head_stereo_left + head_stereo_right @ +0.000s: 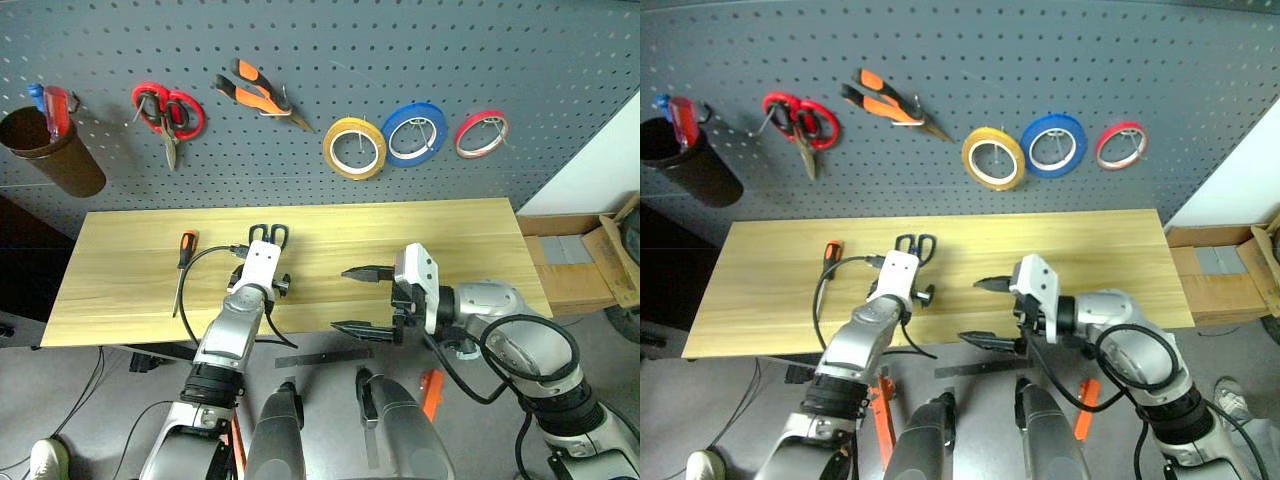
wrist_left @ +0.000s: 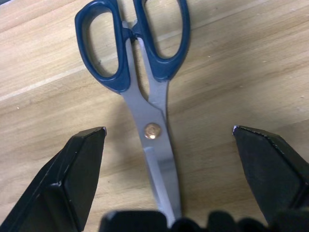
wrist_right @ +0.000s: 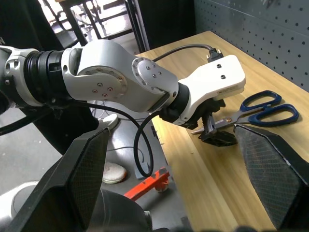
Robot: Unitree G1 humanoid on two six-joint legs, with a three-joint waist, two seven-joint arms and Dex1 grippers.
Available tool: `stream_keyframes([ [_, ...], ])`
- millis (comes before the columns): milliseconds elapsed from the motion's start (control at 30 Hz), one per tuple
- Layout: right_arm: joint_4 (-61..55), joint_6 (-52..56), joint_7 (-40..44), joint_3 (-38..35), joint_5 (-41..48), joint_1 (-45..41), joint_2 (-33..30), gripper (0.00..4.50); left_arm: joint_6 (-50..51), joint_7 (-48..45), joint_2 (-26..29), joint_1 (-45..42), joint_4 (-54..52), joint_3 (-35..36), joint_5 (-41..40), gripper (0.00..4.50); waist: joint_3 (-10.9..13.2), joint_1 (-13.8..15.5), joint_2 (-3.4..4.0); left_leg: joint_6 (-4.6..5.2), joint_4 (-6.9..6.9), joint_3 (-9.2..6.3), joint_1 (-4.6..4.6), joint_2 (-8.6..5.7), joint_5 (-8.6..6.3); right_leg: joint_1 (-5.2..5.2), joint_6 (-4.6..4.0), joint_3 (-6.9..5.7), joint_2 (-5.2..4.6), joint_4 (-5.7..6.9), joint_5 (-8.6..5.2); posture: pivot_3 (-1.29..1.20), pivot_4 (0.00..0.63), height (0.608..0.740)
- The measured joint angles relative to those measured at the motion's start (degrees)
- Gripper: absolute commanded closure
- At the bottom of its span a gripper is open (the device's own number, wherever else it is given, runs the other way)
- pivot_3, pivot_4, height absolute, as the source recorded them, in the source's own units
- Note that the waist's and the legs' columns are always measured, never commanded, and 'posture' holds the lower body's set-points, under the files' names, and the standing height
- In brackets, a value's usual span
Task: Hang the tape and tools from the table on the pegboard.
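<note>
Right now the left hand [image 2: 166,140] sits low over the worktop [image 1: 120,270], fingers spread wide w/ the dark-blue scissors [image 2: 140,72] lying flat between them, not gripped; in the head views that's centre-left of frame, handles just past the wrist. Right hand [image 1: 365,300] is centre-right, turned sideways toward the left arm, fingers also spread, holding nothing. Screwdriver [image 1: 183,262] w/ orange-black handle lies on the worktop at left, apart from the scissors. On the pegboard [image 1: 560,60], upper part of frame: orange-black pliers [image 1: 258,95] hang upper centre-left, yellow tape [image 1: 354,148] at centre, blue roll [image 1: 414,132] just right of it, red roll [image 1: 481,133] further right. Red scissors [image 1: 167,115] hang upper left, brown cup [image 1: 50,150] at far left edge.
</note>
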Motion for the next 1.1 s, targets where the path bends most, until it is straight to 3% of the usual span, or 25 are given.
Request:
stream_keyframes([
  [233, 0.01, 1.61, -2.23, -0.44, 1.51, -1.34, 0.83, 0.06, 3.62, 0.47, 0.16, -0.50, -1.35, -0.96, 1.82, 0.00, 0.07, -0.38, 0.03, -0.01, -0.09, 0.23, 0.10, 0.00, 0.00, 0.00, 0.01, 0.11, -0.03, -0.03, 0.00, -0.06, 0.422, 0.740],
  [567, 0.07, 1.67, -3.57, -1.12, 1.77, -1.98, 0.83, 0.06, 6.55, -0.88, 0.53, 5.66, -8.64, 3.80, 0.56, 0.00, 0.19, -1.32, 0.06, -0.02, -0.79, 0.38, 0.24, 0.08, -0.01, -0.17, 0.29, 0.24, -0.03, -0.07, -0.08, -0.06, 0.424, 0.740],
  [1033, 0.70, 1.67, -4.93, -1.72, 1.77, -2.43, 1.22, 0.06, 3.26, -7.18, 1.48, 3.11, -2.75, 9.93, -5.89, 0.00, 0.43, -1.15, 0.14, -0.06, -0.77, 0.43, 0.23, -0.04, -0.04, -0.17, -0.01, 0.22, -0.08, -0.13, -0.31, -0.06, 0.429, 0.740],
  [1100, 0.97, 1.69, -5.12, -1.84, 1.77, -2.45, 1.27, 0.00, 2.82, -7.42, 1.79, 2.84, -2.25, 9.84, -5.93, 0.36, 0.45, -1.14, 0.17, -0.07, -0.78, 0.43, 0.22, -0.03, -0.04, -0.17, 0.00, 0.21, -0.08, -0.13, -0.31, -0.06, 0.427, 0.740],
])
